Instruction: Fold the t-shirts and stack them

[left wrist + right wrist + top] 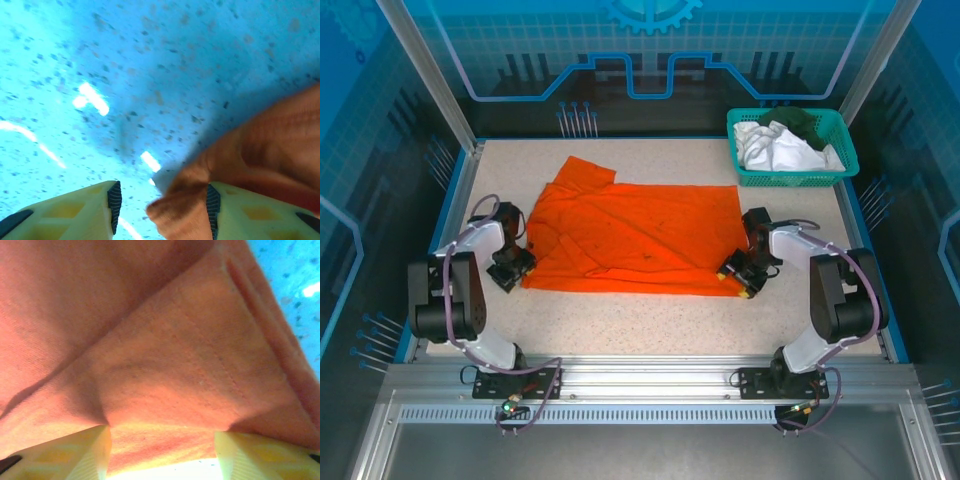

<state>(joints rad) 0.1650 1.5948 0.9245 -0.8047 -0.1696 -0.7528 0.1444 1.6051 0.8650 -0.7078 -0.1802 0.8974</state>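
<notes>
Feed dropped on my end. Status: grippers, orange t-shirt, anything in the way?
Left gripper open at orange t-shirt left edge. Right gripper open over its near right corner. T-shirt spread on table. Teal basket far right, nothing in the way.

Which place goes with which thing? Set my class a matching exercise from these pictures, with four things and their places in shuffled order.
Things:
1. orange t-shirt
2. basket
3. left hand
4. right hand

Places:
A. far right corner of the table
B. at the shirt's near right corner
C. spread over the middle of the table
D. at the shirt's near left corner

Pairs: 1-C, 2-A, 3-D, 4-B
</notes>
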